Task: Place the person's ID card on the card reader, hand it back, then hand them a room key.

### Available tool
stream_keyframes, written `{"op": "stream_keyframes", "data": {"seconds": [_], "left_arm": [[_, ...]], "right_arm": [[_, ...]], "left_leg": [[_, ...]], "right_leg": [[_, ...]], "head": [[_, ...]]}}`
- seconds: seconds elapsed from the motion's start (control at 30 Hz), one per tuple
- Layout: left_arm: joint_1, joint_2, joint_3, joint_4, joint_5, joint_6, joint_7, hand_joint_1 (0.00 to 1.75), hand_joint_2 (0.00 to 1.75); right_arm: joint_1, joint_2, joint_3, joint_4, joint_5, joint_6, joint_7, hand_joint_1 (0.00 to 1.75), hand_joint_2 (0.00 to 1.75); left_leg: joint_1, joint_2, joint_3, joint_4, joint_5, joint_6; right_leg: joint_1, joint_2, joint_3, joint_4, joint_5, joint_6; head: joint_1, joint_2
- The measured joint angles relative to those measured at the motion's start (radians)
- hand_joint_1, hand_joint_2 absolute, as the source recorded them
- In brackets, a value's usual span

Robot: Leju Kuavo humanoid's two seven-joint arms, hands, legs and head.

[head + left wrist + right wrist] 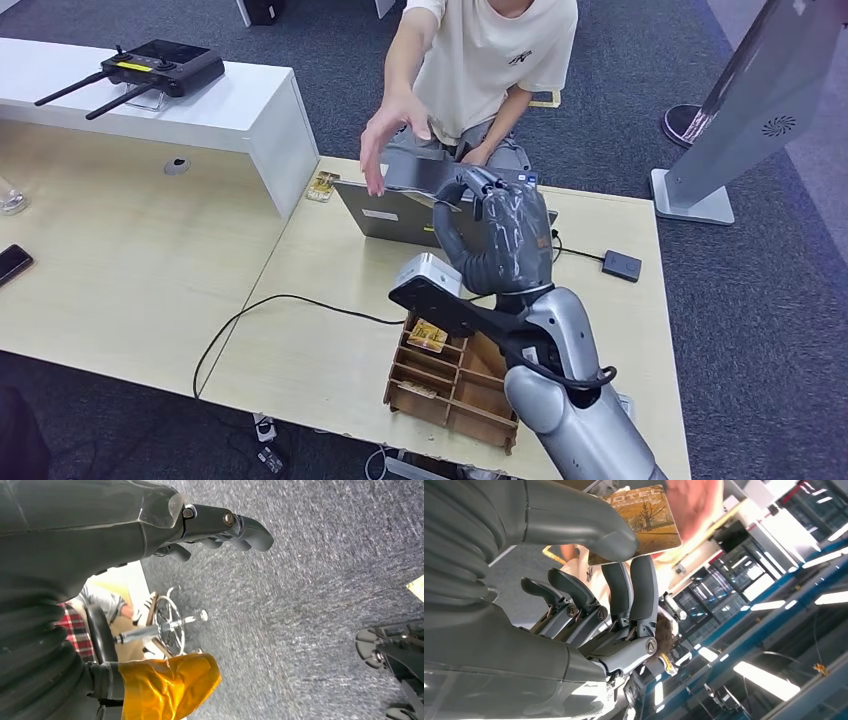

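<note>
My right hand [497,240] is raised over the laptop and pinches a room key card [420,195] between thumb and fingers. In the right wrist view the card [644,515] is brown with a tree picture and the word HOTEL, clamped under the thick thumb [574,520] against the fingers [634,585]. The person's hand [385,130] reaches down to the card's far end, and shows as a pink blur [699,505] at the card's edge. The black card reader [621,265] lies on the table to the right. My left hand [225,527] hangs over grey carpet, holding nothing.
A wooden organizer [450,380] holding a card [428,335] stands below my right wrist. A grey laptop [395,215] sits in front of the person. A remote with antennas [160,68] lies on the white counter, a phone [12,262] at the left edge, a grey stand base [692,200] on the right.
</note>
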State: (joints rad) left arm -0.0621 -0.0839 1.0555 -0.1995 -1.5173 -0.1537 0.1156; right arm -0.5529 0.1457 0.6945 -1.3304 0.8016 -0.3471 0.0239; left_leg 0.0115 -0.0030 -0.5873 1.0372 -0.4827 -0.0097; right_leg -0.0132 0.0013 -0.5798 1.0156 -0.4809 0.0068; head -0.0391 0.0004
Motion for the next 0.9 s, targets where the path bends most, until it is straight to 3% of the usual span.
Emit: {"op": "stream_keyframes", "data": {"seconds": [0.3,0.33,0.43,0.47,0.7,0.9], "left_arm": [[-0.01,0.0,-0.037,0.0,-0.034,-0.004,0.014,0.0,1.75],[-0.012,0.0,-0.042,0.0,-0.035,-0.006,0.016,0.0,1.75],[-0.015,-0.001,-0.051,0.0,-0.035,-0.01,0.019,0.0,1.75],[-0.016,-0.002,-0.053,0.0,-0.034,-0.01,0.019,0.0,1.75],[-0.014,-0.008,-0.053,0.0,-0.022,-0.007,0.018,0.0,1.75],[-0.009,-0.009,-0.053,0.0,-0.003,0.001,0.01,0.0,1.75]], "right_arm": [[-0.142,0.068,0.023,0.234,0.128,-0.013,0.073,1.75,1.75],[-0.154,0.075,0.025,0.258,0.142,-0.016,0.079,1.65,1.75],[-0.178,0.088,0.029,0.322,0.17,-0.022,0.089,0.34,1.75],[-0.181,0.09,0.03,0.34,0.177,-0.023,0.091,0.0,1.75],[-0.18,0.097,0.037,0.397,0.186,-0.04,0.076,0.0,1.75],[-0.133,0.097,0.025,0.363,0.049,-0.068,-0.003,0.0,1.75]], "left_leg": [[0.0,0.0,0.0,0.0,0.0,0.0],[0.0,0.0,0.0,0.0,0.0,0.0],[0.0,0.0,0.0,0.0,0.001,-0.001],[0.0,0.0,0.0,0.0,0.001,-0.001],[0.0,0.0,0.0,0.0,0.0,-0.001],[0.0,0.0,0.0,0.0,0.0,-0.001]], "right_leg": [[0.0,0.0,0.0,0.0,0.0,0.0],[0.0,0.0,0.0,0.0,0.0,0.0],[0.0,0.0,0.0,0.0,0.0,0.0],[0.0,0.0,0.0,0.0,0.0,0.0],[0.0,0.0,0.0,0.0,0.0,0.0],[0.0,0.0,0.0,-0.001,0.0,0.0]], "head": [[0.0,0.0],[0.0,0.0],[0.0,0.0],[0.0,0.0],[0.0,0.0],[0.0,0.0]]}}
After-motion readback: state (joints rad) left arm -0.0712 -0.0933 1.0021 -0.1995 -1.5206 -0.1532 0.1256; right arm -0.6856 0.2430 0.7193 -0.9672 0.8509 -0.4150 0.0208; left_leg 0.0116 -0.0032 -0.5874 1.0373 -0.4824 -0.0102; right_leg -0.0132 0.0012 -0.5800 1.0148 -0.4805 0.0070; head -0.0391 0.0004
